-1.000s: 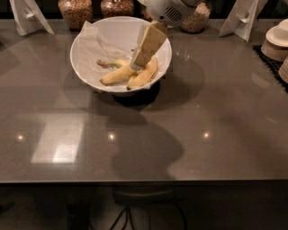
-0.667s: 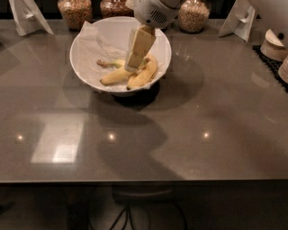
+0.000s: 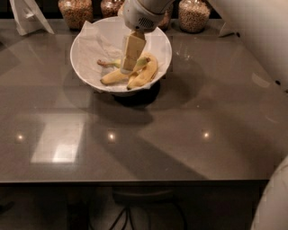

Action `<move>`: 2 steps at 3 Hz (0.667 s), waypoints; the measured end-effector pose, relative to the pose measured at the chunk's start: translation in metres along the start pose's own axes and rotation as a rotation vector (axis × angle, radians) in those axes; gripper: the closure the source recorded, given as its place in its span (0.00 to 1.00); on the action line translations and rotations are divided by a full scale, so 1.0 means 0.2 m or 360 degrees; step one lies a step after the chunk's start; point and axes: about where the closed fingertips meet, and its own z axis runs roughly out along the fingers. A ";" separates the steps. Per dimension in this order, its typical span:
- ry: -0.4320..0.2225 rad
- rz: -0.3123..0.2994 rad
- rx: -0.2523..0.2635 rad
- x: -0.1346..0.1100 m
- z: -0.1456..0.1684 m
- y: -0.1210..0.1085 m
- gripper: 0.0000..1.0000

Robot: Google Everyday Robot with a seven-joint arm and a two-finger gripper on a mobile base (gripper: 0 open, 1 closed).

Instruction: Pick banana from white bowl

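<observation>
The white bowl (image 3: pixel 79 57), lined with crumpled white paper, stands on a dark base at the back middle of the grey table. Three bananas lie in it. The long slim banana (image 3: pixel 113 78) with a greenish end runs from lower left to upper right. A plumper curved banana (image 3: pixel 146 74) lies to its right. A shorter banana's brown stem (image 3: pixel 104 64) shows to the left. My gripper (image 3: pixel 125 69) reaches down from above into the bowl, its beige tip over the slim banana's middle, hiding part of it. I cannot tell whether it touches the banana.
Several glass jars of grain (image 3: pixel 75 11) (image 3: pixel 194 15) stand behind the bowl. A white stand (image 3: pixel 27 16) is at the back left. My white arm casing (image 3: pixel 254 31) fills the upper right. The table's front edge (image 3: pixel 135 181) runs across the lower part of the view.
My gripper and wrist have shifted left over the bowl and dipped slightly towards the bananas. The bananas and bowl have not moved.
</observation>
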 end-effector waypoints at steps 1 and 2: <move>0.0037 -0.0001 -0.0028 0.03 0.08 -0.03 0.00; 0.0107 0.0026 -0.0047 0.10 0.15 -0.05 0.08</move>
